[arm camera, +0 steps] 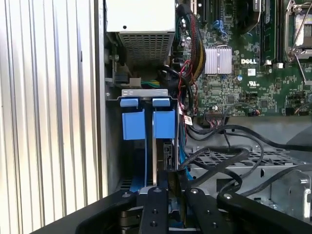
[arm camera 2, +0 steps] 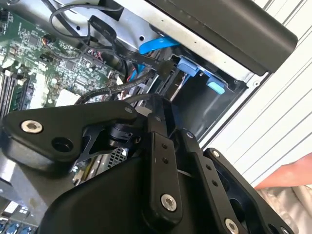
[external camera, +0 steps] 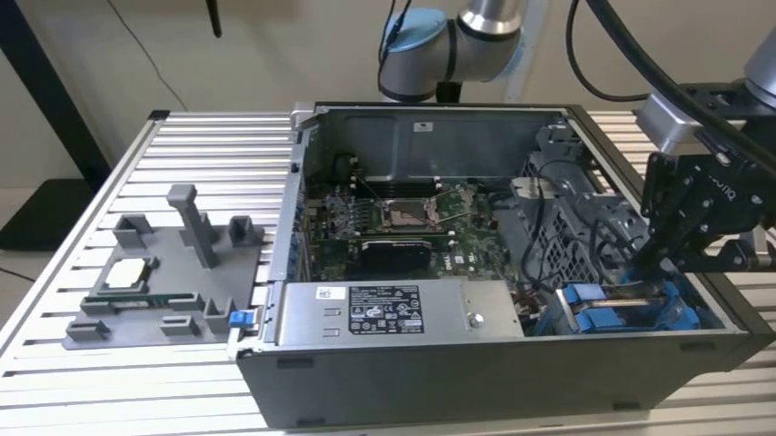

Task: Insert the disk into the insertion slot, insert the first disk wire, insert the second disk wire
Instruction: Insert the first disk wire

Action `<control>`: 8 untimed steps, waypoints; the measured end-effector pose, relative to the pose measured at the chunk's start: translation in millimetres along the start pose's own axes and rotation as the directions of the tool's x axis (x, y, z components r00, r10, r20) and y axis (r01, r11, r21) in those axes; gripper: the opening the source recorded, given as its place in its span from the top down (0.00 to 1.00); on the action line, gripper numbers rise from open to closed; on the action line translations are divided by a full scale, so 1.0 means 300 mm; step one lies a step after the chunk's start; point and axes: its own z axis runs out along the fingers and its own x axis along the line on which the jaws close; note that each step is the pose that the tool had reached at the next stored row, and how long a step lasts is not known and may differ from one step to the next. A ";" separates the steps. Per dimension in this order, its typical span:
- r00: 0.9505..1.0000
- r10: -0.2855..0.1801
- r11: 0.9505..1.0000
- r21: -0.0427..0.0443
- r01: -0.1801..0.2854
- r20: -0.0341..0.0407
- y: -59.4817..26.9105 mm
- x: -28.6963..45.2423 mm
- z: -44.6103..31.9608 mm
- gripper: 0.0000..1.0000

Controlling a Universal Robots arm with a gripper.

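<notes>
Claw (external camera: 651, 269) low over insertion slot (external camera: 584, 307)

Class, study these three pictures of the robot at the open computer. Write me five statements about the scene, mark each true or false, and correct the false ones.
1. The computer case lies open on a slatted metal table. True.
2. The grey fixture tray sits at the exterior view's right of the case. False: it sits at the exterior view's left.
3. The gripper is at the blue-railed insertion slot. True.
4. The labelled power-supply box lies outside the case on the table. False: it is inside the case, beside the insertion slot.
5. Black cables run inside the case near the slot. True.
</notes>
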 end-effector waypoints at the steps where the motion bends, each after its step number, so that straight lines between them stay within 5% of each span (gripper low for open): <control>1: 1.000 0.000 1.000 0.000 0.000 0.000 -0.001 0.000 0.001 1.00; 8: 1.000 0.000 1.000 0.000 0.000 0.000 -0.010 0.000 0.010 1.00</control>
